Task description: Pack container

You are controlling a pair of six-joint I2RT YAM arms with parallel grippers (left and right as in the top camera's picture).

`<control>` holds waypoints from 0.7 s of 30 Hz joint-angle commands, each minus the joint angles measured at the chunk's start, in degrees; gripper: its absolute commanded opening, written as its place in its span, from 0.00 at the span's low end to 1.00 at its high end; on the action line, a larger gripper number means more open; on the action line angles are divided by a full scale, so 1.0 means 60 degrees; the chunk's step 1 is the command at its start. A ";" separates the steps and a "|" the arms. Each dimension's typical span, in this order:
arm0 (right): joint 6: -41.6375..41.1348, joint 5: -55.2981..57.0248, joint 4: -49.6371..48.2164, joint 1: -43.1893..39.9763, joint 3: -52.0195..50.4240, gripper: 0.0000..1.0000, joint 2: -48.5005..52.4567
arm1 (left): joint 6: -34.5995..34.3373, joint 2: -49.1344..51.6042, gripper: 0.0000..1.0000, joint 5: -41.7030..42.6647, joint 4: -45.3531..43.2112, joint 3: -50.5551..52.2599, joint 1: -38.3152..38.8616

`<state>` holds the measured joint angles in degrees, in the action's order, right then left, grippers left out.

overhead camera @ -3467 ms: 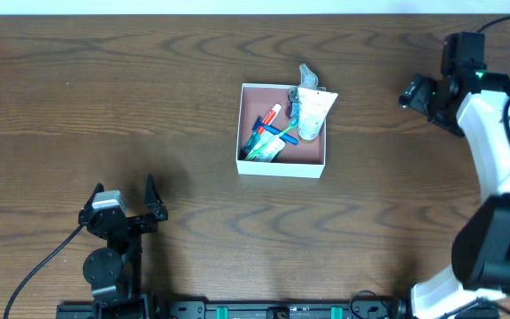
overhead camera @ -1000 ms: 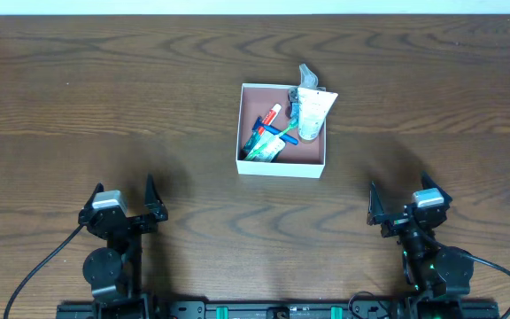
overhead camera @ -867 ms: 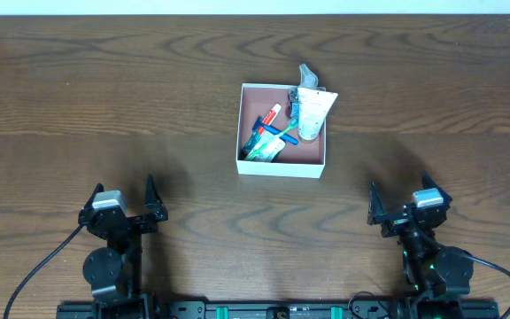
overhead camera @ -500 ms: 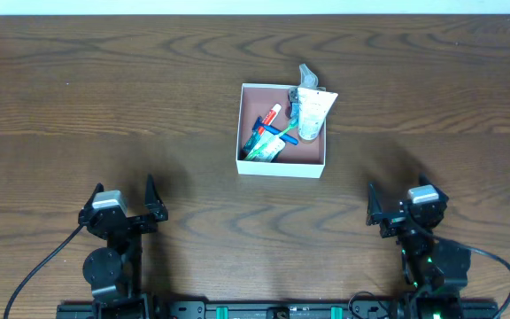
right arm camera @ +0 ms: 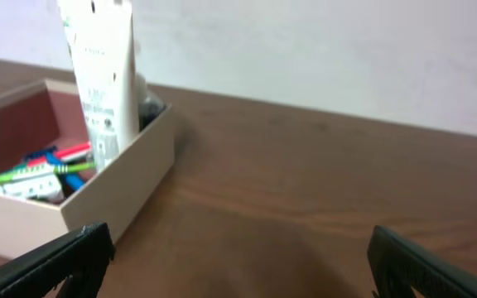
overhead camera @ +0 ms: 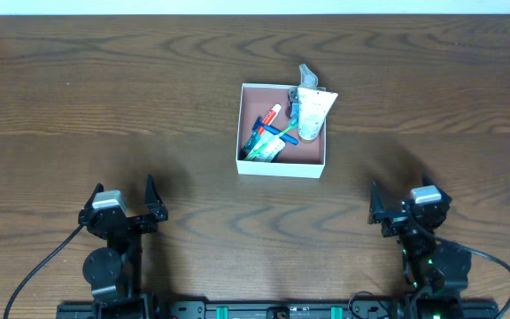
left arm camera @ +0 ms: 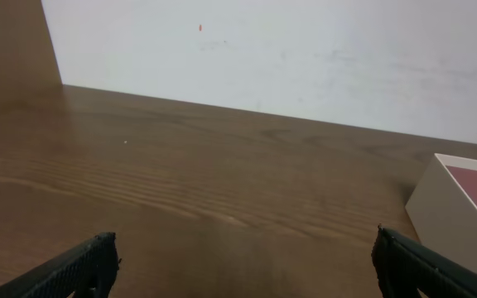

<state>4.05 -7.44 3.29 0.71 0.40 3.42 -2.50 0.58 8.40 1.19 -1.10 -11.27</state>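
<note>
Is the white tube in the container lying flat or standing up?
Standing, slightly leaning. In the right wrist view the white tube rises well above the wall of the container.

My left hand sits near the front edge of the desk, fingers spread wide and holding nothing. My right hand is toward the other front corner, also spread wide and empty. Both are well apart from the box, which lies mid-desk, farther back. Inside it a white tube leans at the back right corner, poking over the rim, with a green toothbrush beside it.
</note>
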 commanded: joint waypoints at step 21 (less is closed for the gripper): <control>-0.0277 0.2073 -0.1555 -0.0073 -0.0015 0.99 -0.0525 | 0.0168 -0.0058 0.98 0.0102 0.0364 0.0146 -0.0058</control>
<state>3.42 2.48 -6.20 0.71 0.40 0.71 -2.52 0.58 8.38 1.19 -1.10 -11.27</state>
